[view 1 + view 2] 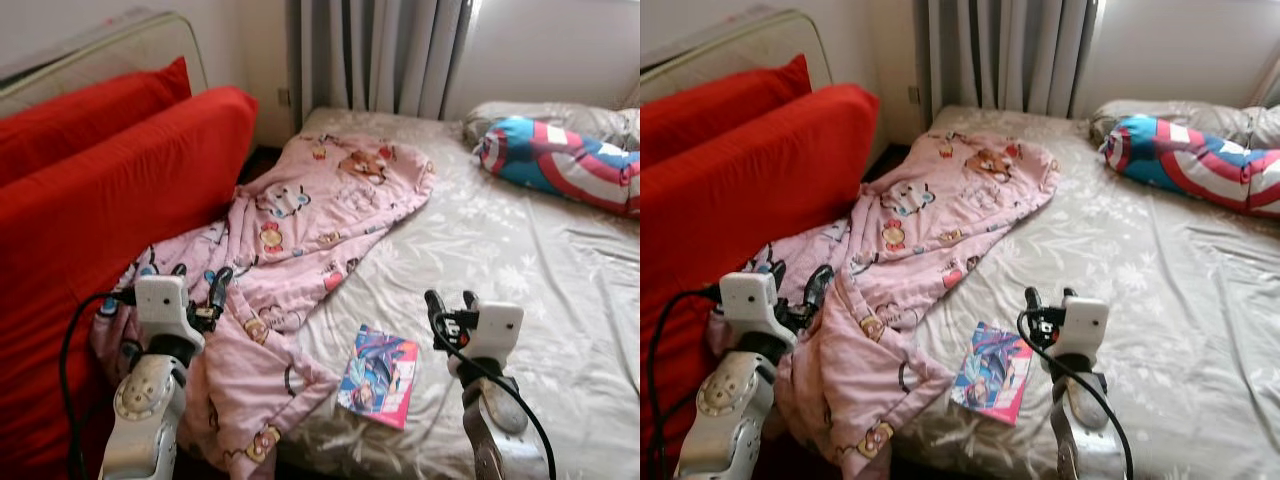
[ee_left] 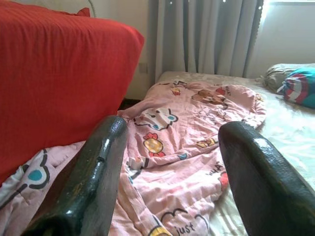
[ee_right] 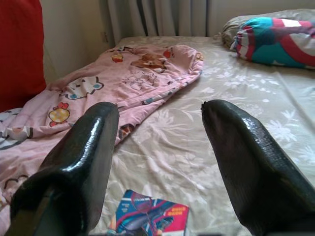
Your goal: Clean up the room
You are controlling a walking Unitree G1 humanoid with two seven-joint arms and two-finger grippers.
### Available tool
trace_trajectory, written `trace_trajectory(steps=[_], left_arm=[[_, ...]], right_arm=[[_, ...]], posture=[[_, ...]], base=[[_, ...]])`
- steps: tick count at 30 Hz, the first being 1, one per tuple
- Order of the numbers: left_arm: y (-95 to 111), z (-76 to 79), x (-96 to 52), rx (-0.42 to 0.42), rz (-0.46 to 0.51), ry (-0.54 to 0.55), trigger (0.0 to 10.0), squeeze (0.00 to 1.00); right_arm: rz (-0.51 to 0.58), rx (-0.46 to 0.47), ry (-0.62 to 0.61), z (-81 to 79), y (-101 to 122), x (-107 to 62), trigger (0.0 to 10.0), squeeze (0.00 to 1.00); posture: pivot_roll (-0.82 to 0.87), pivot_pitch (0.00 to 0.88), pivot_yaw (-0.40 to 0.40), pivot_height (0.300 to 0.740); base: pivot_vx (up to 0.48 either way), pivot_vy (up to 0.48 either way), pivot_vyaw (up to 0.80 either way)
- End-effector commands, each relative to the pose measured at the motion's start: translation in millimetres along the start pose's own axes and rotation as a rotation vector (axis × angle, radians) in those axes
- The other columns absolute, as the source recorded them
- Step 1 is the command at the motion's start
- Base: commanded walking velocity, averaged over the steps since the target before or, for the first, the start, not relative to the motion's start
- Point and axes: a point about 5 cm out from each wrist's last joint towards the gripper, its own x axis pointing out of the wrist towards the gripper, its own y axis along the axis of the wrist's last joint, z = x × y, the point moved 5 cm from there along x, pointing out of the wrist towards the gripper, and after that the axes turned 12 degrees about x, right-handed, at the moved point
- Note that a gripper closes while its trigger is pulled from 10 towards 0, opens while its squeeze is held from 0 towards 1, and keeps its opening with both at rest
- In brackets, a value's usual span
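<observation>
Pink cartoon-printed blanket [image 1: 300, 230] is lying crumpled across the left part of the bed [image 1: 540, 270], and its lower edge is hanging over the side, so this part is cut off behind the left arm. One thin colourful book [image 1: 378, 374] is resting flat on the grey flowered sheet, at about seven o'clock from the middle of the bed; its cover drawing is too small to make out. One pillow [image 1: 560, 160] with a round red, white and blue shield pattern is lying at about two o'clock, partly cut by the picture edge. Two red cushions [image 1: 110, 190] are leaning at nine o'clock. The left gripper [image 1: 199, 282] is hovering over the blanket with its fingers spread wide. The right gripper [image 1: 449, 303] is hovering just beside the book, also spread wide and holding nothing.
</observation>
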Motion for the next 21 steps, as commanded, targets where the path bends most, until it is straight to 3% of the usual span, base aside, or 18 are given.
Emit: trace_trajectory(steps=[1, 5, 11, 21], left_arm=[[-3.3, 1.1, -0.8, 0.004, -0.019, 0.003, 10.0, 0.00], [-4.6, 1.9, -1.2, 0.000, -0.025, 0.009, 10.0, 0.00], [-4.4, -1.8, -0.3, 0.003, -0.026, 0.013, 10.0, 0.00], [-6.7, -2.2, -0.3, 0.010, -0.040, 0.012, 10.0, 0.00]], right_arm=[[0.004, -0.001, 0.005, -0.6, 3.6, 0.7, 10.0, 0.00], [-0.021, -0.020, 0.001, 1.8, 2.0, 2.5, 10.0, 0.00], [-0.013, -0.012, 0.019, -2.4, 2.6, 3.3, 10.0, 0.00], [-0.011, 0.006, 0.028, -6.4, 1.4, 3.6, 10.0, 0.00]], posture=[[-0.03, 0.017, -0.018, 0.665], [-0.03, 0.019, -0.021, 0.665], [-0.03, 0.025, -0.020, 0.627], [-0.02, 0.026, -0.020, 0.627]], base=[[0.000, 0.000, 0.00], [0.000, 0.000, 0.00], [0.000, 0.000, 0.00], [0.000, 0.000, 0.00]])
